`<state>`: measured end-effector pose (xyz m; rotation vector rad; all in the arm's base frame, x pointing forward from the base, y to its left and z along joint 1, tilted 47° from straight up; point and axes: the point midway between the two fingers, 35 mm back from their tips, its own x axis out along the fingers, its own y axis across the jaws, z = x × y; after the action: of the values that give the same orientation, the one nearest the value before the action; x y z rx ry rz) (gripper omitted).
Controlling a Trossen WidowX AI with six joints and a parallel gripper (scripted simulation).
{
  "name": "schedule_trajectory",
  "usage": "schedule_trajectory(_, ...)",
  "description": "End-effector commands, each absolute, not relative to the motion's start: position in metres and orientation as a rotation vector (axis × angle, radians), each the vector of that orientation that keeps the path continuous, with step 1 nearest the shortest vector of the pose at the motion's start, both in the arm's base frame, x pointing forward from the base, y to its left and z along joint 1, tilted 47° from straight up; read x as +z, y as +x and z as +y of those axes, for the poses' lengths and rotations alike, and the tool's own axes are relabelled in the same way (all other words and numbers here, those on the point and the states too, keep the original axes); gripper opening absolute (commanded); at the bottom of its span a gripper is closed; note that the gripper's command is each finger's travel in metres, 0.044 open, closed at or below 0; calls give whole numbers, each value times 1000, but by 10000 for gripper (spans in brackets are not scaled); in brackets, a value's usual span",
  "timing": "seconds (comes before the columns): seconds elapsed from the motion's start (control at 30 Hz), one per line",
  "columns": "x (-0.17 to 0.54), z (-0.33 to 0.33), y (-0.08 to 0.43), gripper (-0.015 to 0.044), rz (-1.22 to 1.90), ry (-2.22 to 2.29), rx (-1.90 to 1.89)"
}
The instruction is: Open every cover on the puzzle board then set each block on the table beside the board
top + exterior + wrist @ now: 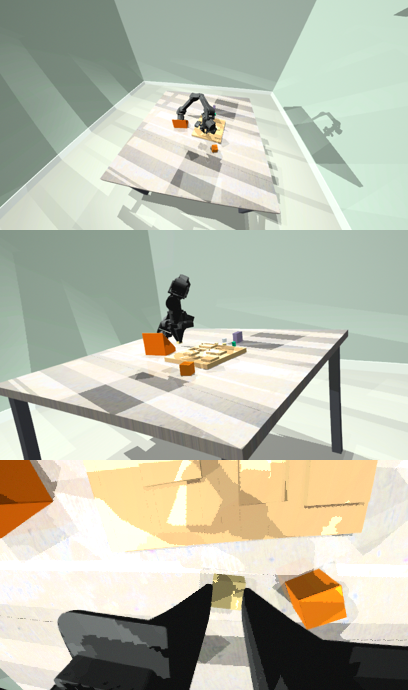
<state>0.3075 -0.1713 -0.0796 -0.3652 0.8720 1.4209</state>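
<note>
My gripper [179,341] [227,592] is shut on a small translucent yellow block [179,342] [228,597], held in the air above table level. In the wrist view the block shows against the table, between the board's edge and the orange cube. The wooden puzzle board [205,138] [225,359] [300,525] lies flat, with several raised wooden covers, including one cover [216,352] near its middle. Dark openings show between some covers; which wells are open is too small to tell. A green block [233,344] and a pale block [224,340] are past the board's far side.
An orange cube [214,148] [187,368] [315,600] stands off the board's near edge. A large orange wedge [180,124] [155,344] [20,490] stands left of the board by the arm's base. A purple block [214,107] [237,337] stands upright past the board's far side.
</note>
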Motion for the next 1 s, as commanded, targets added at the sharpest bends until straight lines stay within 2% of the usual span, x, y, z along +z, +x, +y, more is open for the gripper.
schedule_trajectory(0.0,-86,-180,297,80,875,-367,1421)
schedule_trajectory(0.6,-117,-212,243,80,871,-361,1427)
schedule_trajectory(0.97,-127,-205,241,80,870,-361,1427)
